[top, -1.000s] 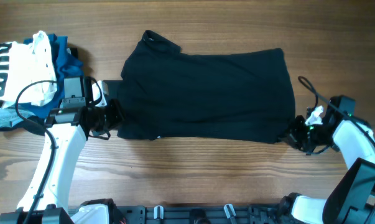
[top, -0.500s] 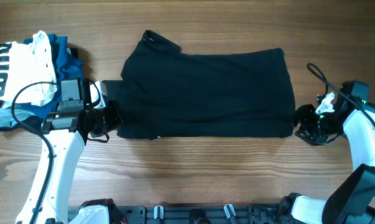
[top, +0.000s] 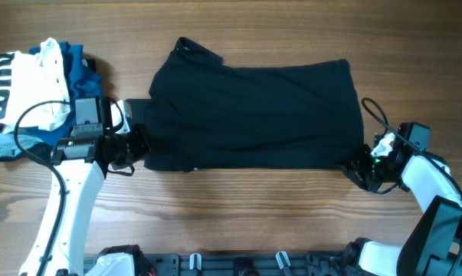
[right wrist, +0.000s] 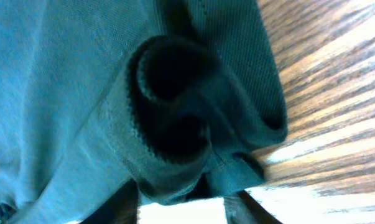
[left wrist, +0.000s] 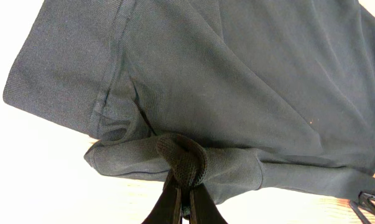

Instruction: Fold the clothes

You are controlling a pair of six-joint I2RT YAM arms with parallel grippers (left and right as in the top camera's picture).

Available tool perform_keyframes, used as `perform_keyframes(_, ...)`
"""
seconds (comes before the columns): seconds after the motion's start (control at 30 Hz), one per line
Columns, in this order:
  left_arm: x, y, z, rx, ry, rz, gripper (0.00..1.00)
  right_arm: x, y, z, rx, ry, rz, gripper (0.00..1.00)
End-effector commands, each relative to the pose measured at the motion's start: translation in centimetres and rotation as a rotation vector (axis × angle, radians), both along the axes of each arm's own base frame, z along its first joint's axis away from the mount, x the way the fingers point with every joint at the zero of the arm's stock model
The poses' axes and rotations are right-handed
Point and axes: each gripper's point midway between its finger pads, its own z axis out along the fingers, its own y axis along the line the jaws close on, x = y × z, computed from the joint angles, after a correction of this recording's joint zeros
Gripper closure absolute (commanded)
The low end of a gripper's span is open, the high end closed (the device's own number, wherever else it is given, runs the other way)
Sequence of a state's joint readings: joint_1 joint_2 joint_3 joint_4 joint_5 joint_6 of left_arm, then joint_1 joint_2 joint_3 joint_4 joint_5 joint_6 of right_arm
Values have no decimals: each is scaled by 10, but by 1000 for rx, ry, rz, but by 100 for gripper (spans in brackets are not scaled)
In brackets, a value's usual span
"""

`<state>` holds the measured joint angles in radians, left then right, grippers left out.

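Note:
The clothes, a black short-sleeved shirt (top: 253, 115), lie as a wide folded slab across the middle of the wooden table, collar (top: 191, 48) at the back left. My left gripper (top: 141, 147) sits at the shirt's near left corner. In the left wrist view the left gripper (left wrist: 184, 190) is shut on a bunched fold of the shirt (left wrist: 237, 81). My right gripper (top: 358, 164) is at the near right corner. In the right wrist view its fingers (right wrist: 128, 196) stand apart on either side of a rolled hem of the shirt (right wrist: 81, 93), so the right gripper (right wrist: 182, 194) is open.
A pile of other garments lies at the far left: a white one with black stripes (top: 20, 80) on blue ones (top: 83, 67), close behind my left arm. A black rail (top: 238, 264) runs along the table's front edge.
The right gripper let go of the shirt's corner, pulled off to the right, and has come back to the corner with its fingers around the hem. The left gripper kept its hold.

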<state>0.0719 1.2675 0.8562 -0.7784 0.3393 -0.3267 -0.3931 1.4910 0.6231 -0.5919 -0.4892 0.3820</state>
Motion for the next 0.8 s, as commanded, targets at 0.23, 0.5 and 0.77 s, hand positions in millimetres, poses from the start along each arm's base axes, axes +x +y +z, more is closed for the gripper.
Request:
perform_keyframes(0.23,7,-1,13,-2,-46,-10,96,11,-5,1,-32,-53,-4,67)
perform_keyframes(0.5,6,-1,13,-3,-42,-10,96,4,-2,1,-27,-33,24,95)
perform_keyframes(0.77,-7,-2,20,-4,-18,-10,96,2,-8,55,-62,-8,78,96)
